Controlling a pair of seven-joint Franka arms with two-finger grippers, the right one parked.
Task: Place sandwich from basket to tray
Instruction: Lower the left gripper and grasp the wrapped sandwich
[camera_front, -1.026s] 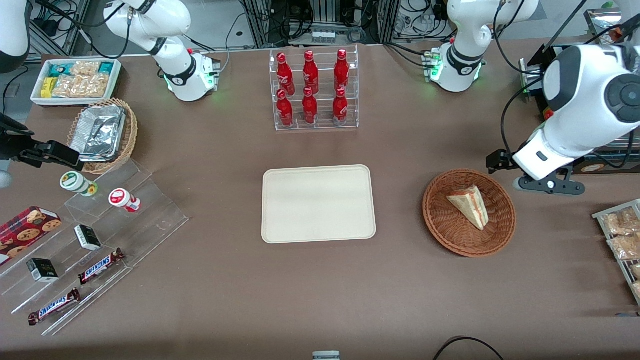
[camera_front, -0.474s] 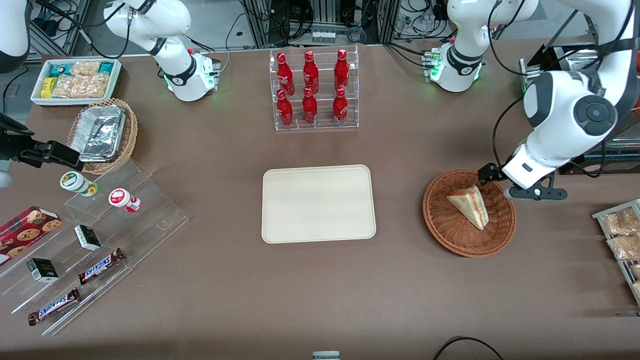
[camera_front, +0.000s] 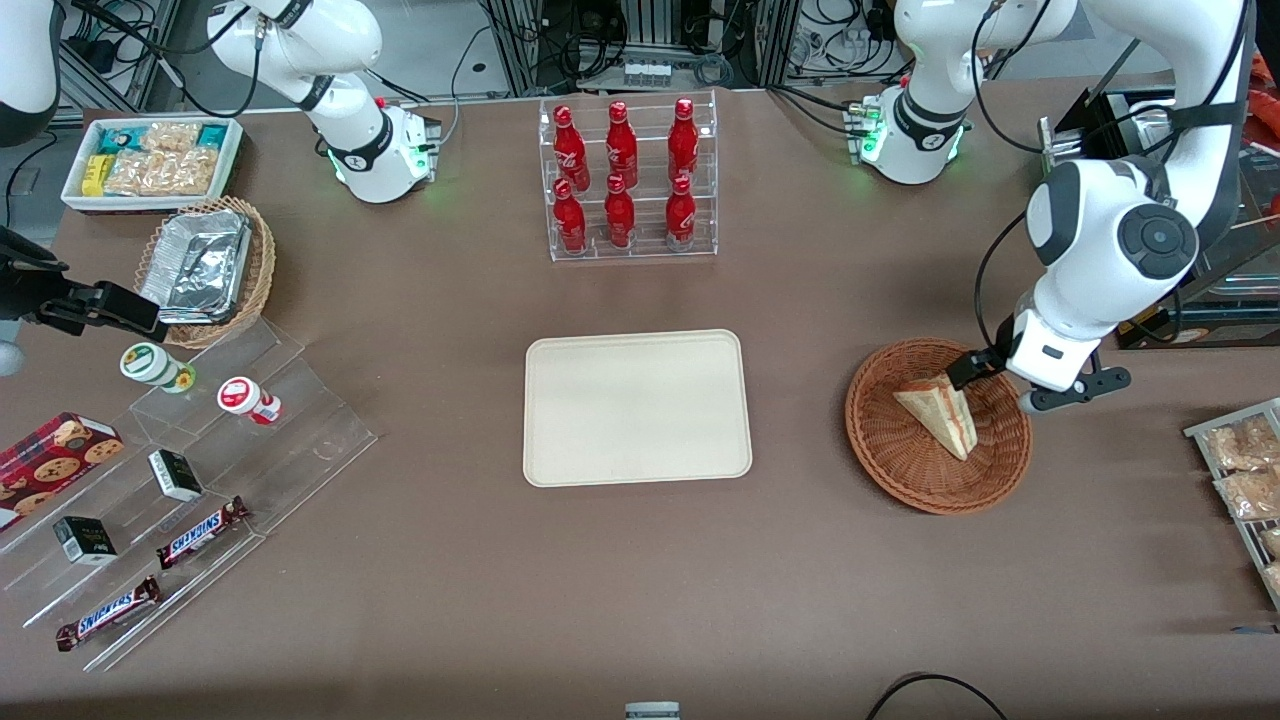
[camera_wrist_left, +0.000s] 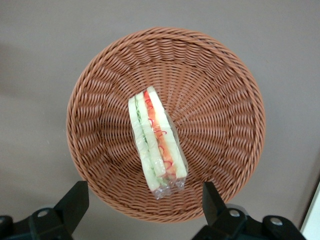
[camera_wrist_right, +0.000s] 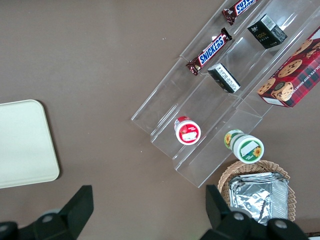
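step: reach | gripper (camera_wrist_left: 142, 200) spread open above basket (camera_wrist_left: 220, 80) rim; sandwich (camera_wrist_left: 156, 142) on edge mid-basket (wrapped, likely slippery) | advice: straddle bread faces; close gently; tray (camera_front: 637, 407) bare

I read this as a robotics lab staged like a shop: cable-strewn racks (camera_front: 650, 40), brown table (camera_front: 640, 580), bottle display (camera_front: 628, 180), probably retail snack risers (camera_front: 190, 480).

The working arm has lowered its hand (camera_wrist_left: 142, 200) over the basket (camera_front: 905, 465). The hand now hangs above the sandwich (camera_front: 938, 410), fingers (camera_wrist_left: 75, 200) spread wide either side of it, nothing gripped.
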